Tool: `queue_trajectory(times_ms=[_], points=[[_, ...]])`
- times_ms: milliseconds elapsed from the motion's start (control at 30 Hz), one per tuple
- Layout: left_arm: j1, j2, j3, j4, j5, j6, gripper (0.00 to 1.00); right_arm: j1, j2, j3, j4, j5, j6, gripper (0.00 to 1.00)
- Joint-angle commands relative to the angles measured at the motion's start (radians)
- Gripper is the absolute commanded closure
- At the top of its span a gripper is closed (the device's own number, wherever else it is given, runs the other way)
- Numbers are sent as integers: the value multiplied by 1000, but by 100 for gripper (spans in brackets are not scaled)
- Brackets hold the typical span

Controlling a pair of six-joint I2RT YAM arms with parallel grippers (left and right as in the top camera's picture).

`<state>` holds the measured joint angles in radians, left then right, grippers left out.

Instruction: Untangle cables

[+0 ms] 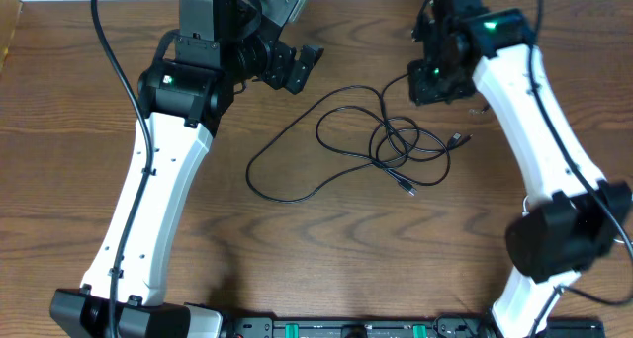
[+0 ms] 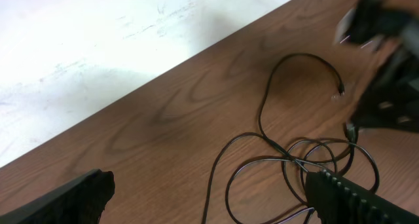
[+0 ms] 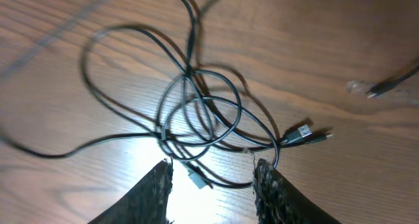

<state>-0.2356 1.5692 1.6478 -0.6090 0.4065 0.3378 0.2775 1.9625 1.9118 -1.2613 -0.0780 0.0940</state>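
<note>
I am hovering over a dark wood-grain table (image 1: 297, 249) with a smooth, slightly glossy top. My left gripper (image 2: 209, 185) is standing wide open with nothing in it, its two ribbed black fingers (image 2: 78, 198) far apart. My right gripper (image 3: 213, 166) is standing partly open and gripping nothing, its rough-textured black pads (image 3: 154, 191) hanging well above the table. The cables (image 1: 391, 145) are lying on the table between my arms, nearer the right one. They are thin, round black cords overlapping in several rings, with one long strand (image 1: 287, 185) sweeping out left in a wide curve. A small metal-tipped plug (image 3: 301, 133) is poking out of the tangle.
</note>
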Motion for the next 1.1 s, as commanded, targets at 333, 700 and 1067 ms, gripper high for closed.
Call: queue_trajectory(times_ms=[333,700,1067], points=[[3,8,-8,5,13,7,2,-3,185,3,-10,87,14,65],[3,8,-8,5,13,7,2,-8,209,-31,-10,87,13,58],[3,8,-8,8,12,10,2,-11,209,-144,43,87,14,56]])
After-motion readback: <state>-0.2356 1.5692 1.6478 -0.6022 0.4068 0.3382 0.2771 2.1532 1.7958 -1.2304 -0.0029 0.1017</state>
